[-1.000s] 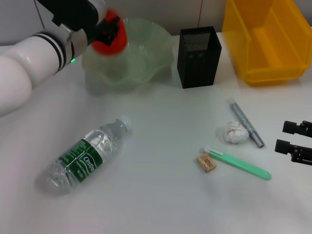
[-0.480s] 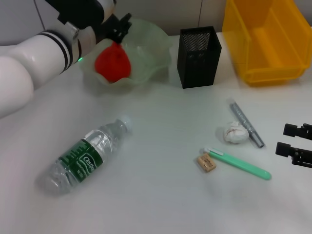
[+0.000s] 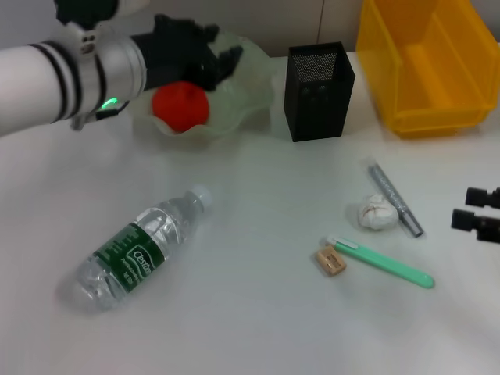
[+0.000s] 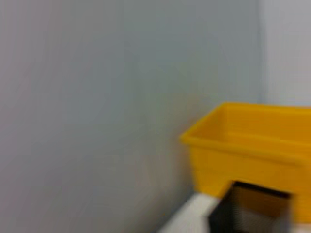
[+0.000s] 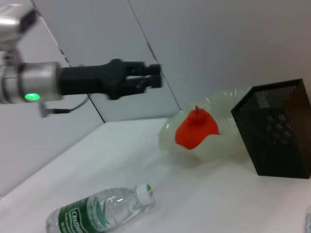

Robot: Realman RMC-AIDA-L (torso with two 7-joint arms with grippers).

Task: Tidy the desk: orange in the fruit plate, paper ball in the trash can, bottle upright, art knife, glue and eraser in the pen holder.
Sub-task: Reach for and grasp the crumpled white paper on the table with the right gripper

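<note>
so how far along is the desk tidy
Done: the orange sits in the fruit plate. In hand: nothing; the left pincer hangs above the plate, apart from the fruit, and the right pincer waits at the desk's right edge. Left: the bottle lies on its side, the paper ball is outside the trash can, and the eraser is outside the pen holder.

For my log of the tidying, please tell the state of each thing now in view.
orange: in fruit plate
bottle: lying on desk
paper ball: on desk
eraser: on desk
pen holder: upright
left gripper: raised above the plate
right gripper: idle at the desk edge
</note>
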